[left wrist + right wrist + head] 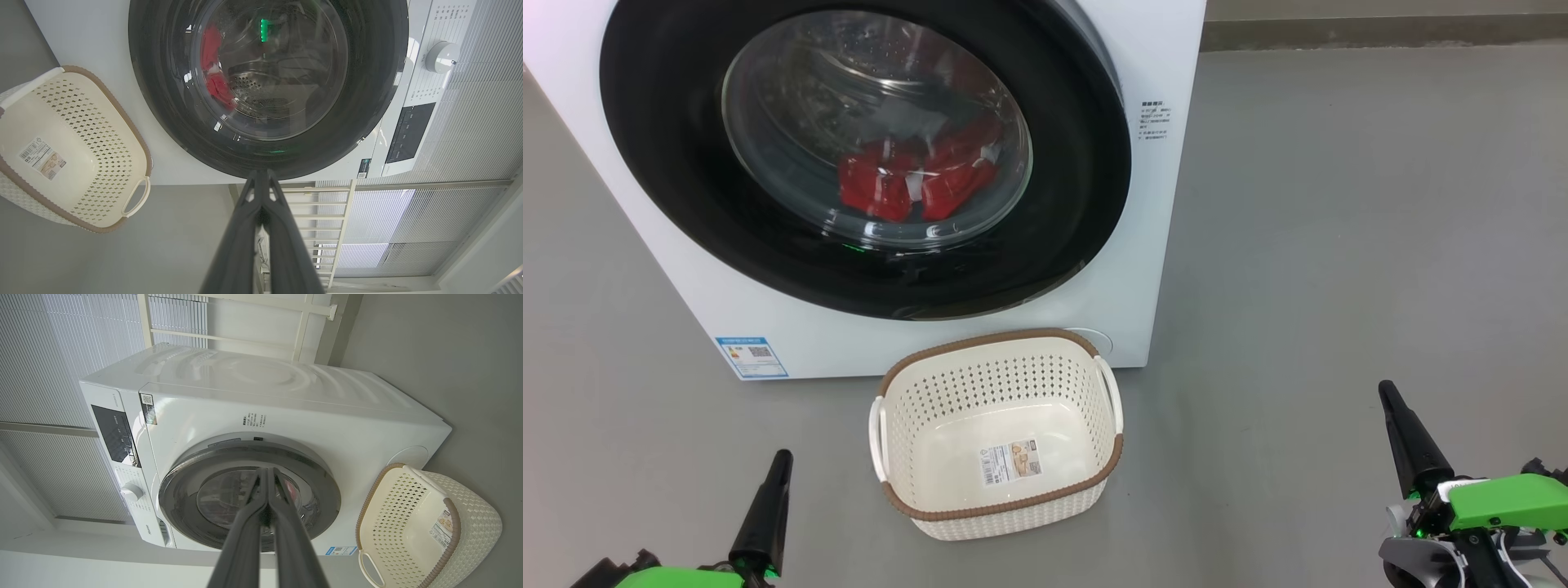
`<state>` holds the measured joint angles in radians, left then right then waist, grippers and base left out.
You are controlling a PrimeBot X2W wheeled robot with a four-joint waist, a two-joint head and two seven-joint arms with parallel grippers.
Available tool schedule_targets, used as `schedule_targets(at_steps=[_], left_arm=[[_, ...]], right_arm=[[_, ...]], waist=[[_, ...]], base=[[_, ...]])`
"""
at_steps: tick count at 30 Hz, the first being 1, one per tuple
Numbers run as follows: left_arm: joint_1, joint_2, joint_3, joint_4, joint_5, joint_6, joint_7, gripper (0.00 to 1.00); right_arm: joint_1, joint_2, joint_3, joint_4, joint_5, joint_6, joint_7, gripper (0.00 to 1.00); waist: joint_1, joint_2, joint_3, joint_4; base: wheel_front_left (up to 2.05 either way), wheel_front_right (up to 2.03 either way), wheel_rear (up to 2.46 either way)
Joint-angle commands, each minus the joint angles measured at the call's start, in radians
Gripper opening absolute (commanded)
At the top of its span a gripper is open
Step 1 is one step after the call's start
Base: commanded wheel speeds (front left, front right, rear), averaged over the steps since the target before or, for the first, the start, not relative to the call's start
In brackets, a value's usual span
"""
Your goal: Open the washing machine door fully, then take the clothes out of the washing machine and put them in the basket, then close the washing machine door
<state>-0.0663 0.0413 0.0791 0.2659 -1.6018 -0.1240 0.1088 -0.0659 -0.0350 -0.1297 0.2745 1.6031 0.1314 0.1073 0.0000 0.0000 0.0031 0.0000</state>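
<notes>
The white washing machine stands ahead with its black-rimmed round door shut against the front. Red clothes with white parts lie in the drum behind the glass. The cream basket with a brown rim sits empty on the floor right in front of the machine. My left gripper is shut at the lower left, well short of the basket. My right gripper is shut at the lower right, off to the machine's right. Both wrist views show the door beyond touching fingertips.
Grey floor spreads to the right of the machine and around the basket. A control panel and a white dial sit at the machine's top. Pale slatted blinds and a wall lie behind it.
</notes>
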Motion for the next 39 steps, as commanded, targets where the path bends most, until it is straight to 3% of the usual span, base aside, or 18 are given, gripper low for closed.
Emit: schedule_targets(at_steps=[1, 39], left_arm=[[-0.042, 0.009, 0.034, -0.021, -0.007, -0.007, 0.004, 0.0], [-0.042, 0.009, 0.034, -0.021, -0.007, -0.007, 0.004, 0.0]], right_arm=[[-0.042, -0.015, 0.016, -0.03, 0.006, -0.001, 0.006, 0.0], [-0.042, -0.015, 0.016, -0.03, 0.006, -0.001, 0.006, 0.0]], waist=[[0.0, 0.0, 0.0, 0.0], [0.0, 0.0, 0.0, 0.0]], base=[[0.0, 0.0, 0.0], [0.0, 0.0, 0.0]])
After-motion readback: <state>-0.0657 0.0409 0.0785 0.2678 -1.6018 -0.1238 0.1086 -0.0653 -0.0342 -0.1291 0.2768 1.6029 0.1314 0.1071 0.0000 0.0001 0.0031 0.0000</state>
